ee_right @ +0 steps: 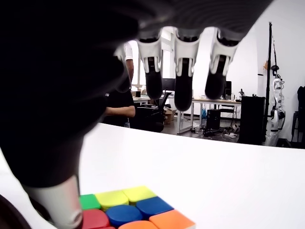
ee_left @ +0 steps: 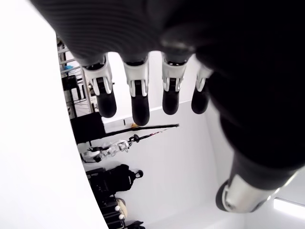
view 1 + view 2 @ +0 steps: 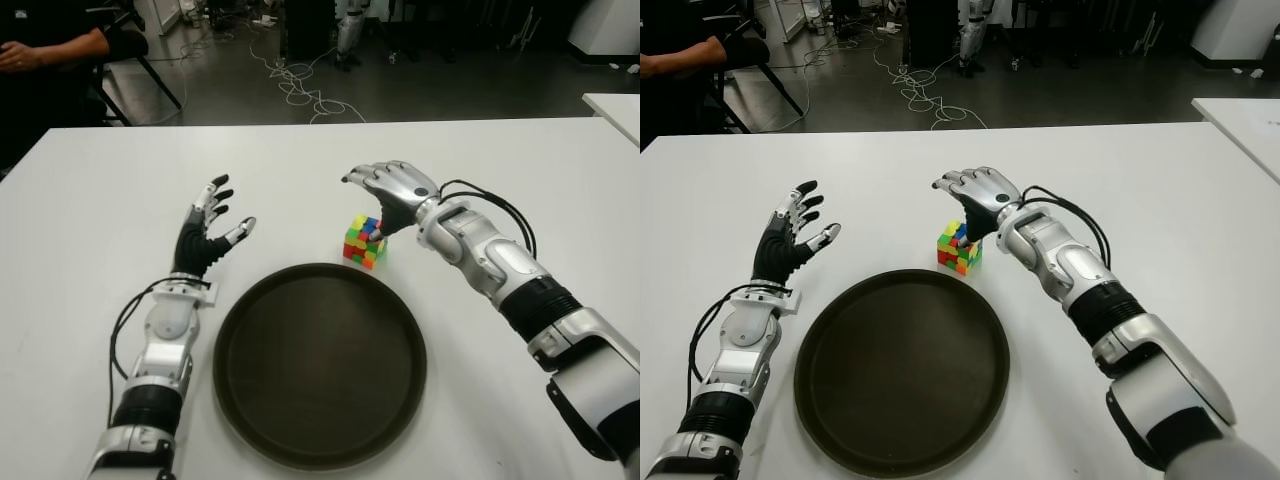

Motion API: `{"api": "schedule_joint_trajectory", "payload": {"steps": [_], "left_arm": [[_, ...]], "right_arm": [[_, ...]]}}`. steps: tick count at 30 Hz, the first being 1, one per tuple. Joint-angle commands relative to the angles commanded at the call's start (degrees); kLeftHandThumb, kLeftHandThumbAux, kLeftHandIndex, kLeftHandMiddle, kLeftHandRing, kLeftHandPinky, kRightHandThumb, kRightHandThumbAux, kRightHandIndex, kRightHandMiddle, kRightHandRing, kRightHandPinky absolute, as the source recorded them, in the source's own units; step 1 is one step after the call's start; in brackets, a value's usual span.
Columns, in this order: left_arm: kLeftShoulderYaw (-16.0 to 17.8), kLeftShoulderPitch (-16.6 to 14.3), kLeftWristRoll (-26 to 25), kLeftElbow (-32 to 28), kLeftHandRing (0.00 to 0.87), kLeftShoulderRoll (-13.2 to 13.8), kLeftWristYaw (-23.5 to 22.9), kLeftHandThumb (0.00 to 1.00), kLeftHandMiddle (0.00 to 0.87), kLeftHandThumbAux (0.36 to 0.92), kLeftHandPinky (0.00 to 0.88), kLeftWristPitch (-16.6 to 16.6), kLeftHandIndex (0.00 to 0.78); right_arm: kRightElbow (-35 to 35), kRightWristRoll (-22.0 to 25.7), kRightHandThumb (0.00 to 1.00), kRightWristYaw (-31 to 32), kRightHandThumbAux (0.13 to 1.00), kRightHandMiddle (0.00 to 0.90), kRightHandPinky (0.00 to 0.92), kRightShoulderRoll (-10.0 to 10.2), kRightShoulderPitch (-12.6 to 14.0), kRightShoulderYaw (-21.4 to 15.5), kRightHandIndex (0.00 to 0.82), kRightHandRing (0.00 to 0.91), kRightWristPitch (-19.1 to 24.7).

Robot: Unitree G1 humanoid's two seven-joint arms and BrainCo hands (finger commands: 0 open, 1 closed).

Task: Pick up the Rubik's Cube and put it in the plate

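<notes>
A multicoloured Rubik's Cube (image 3: pixel 363 241) sits on the white table just beyond the far right rim of a round dark plate (image 3: pixel 320 440). My right hand (image 3: pixel 385 190) hovers over the cube with fingers spread open; its thumb reaches down beside the cube's right side. In the right wrist view the cube's top face (image 1: pixel 133 210) lies right under the palm, with the fingers (image 1: pixel 183 83) extended past it and spread apart. My left hand (image 3: pixel 208 232) is open, to the left of the plate.
The white table (image 3: pixel 300 160) stretches wide behind the cube. Another table's corner (image 3: pixel 615 105) shows at the far right. A person's arm (image 3: pixel 50 48) and a chair are beyond the table's far left edge, with cables on the floor.
</notes>
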Motion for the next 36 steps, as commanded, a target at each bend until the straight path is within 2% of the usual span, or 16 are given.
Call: {"api": "schedule_joint_trajectory", "payload": {"steps": [2,9,13,14,19,29,35,36], "left_arm": [[0.0,-0.1,-0.1,0.1,0.088,0.0,-0.1,0.119,0.081,0.731,0.116,0.1,0.072],[-0.1,-0.3,0.5,0.5,0.105,0.1,0.6,0.135,0.099,0.74,0.121,-0.1,0.085],[-0.2,-0.3,1.0,0.6,0.11,0.1,1.0,0.131,0.1,0.729,0.129,-0.1,0.087],[-0.2,-0.3,1.1,0.6,0.108,0.2,1.0,0.126,0.098,0.73,0.129,-0.2,0.086],[-0.3,-0.4,1.3,0.8,0.101,0.2,1.3,0.118,0.091,0.736,0.13,-0.5,0.083],[-0.1,-0.6,1.1,1.4,0.112,0.1,1.4,0.14,0.101,0.728,0.143,-0.9,0.088],[-0.1,-0.8,1.3,1.8,0.112,0.1,1.5,0.147,0.104,0.718,0.142,-1.2,0.09],[-0.2,-0.8,1.3,1.9,0.113,0.1,1.6,0.142,0.104,0.714,0.142,-1.2,0.09]], "right_arm": [[-0.1,-0.1,0.0,0.0,0.806,0.168,0.187,0.1,0.2,0.1,0.147,0.186,0.1],[-0.5,-0.5,0.0,-0.2,0.84,0.215,0.278,1.5,1.5,0.3,0.181,0.248,2.1],[-1.4,-0.1,0.0,-1.1,0.858,0.276,0.348,2.7,2.8,-0.4,0.219,0.323,4.1],[-1.7,0.0,0.0,-1.4,0.864,0.313,0.386,3.0,3.2,-0.6,0.246,0.367,4.6],[-3.2,0.2,0.0,-3.3,0.876,0.41,0.46,4.3,5.0,-1.4,0.332,0.459,7.1],[-6.0,-0.9,0.0,-4.9,0.879,0.467,0.487,5.3,6.9,-1.4,0.38,0.497,10.7],[-7.6,-1.7,0.0,-4.7,0.861,0.444,0.471,5.2,7.6,-0.9,0.352,0.48,12.2],[-7.9,-1.8,0.0,-4.5,0.852,0.413,0.44,5.2,7.7,-0.8,0.328,0.446,12.5]]}}
